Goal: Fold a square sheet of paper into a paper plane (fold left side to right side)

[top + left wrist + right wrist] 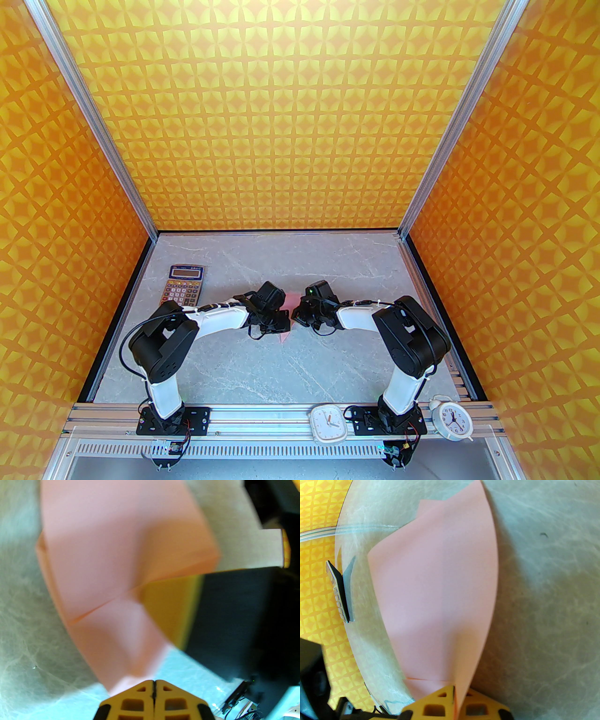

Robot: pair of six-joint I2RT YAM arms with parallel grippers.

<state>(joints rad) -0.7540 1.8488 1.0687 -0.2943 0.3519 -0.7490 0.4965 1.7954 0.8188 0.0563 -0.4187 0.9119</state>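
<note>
The square sheet of paper (pixel 287 302), partly creased, is held over the middle of the tabletop (pixel 328 262). The left pincer is closed on nothing, and the sheet is pinched by the closed right pincer (pixel 454 688) at its 3 o'clock.

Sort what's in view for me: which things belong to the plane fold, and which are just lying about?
In the job: paper, partly folded; left gripper and right gripper, both at its edge.

Lying about: calculator, far left on the table; square clock and round clock, on the near rail by the right arm's base.
</note>
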